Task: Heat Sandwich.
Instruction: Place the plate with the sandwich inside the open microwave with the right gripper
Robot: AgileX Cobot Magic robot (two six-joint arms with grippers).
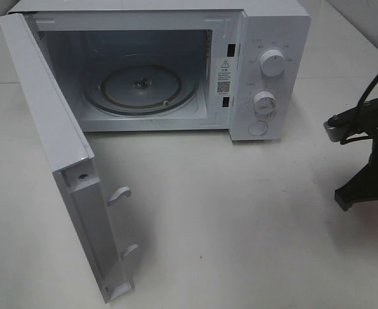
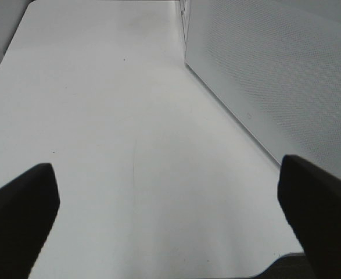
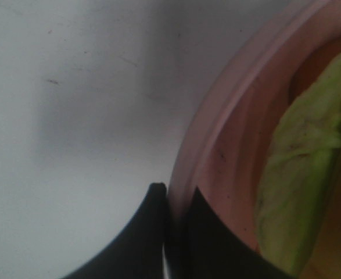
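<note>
The microwave [image 1: 269, 71] stands at the far side of the table [image 1: 240, 225]. Its door [image 1: 53, 161] is swung fully open toward the near left, so the glass turntable [image 1: 140, 87] inside is free to receive food. The sandwich [image 3: 298, 174] is not in the oven yet. It lies on the pink plate [image 3: 228, 104], and only its green leaf layer shows, in the right wrist view.

The right gripper [image 3: 173, 195] is closed on the rim of this plate, one finger outside and one inside. I think this is because a plate is easier to carry than soft bread. In the high view only the right arm [image 1: 369, 161] shows, at the right edge, and part of the plate is visible below its gripper.

The left gripper [image 2: 170, 195] is wide open and holds nothing. It is low over the table, next to a perforated panel that I take for the door, probably to keep out of the way. The next step is likely to bring the plate to the turntable.
</note>
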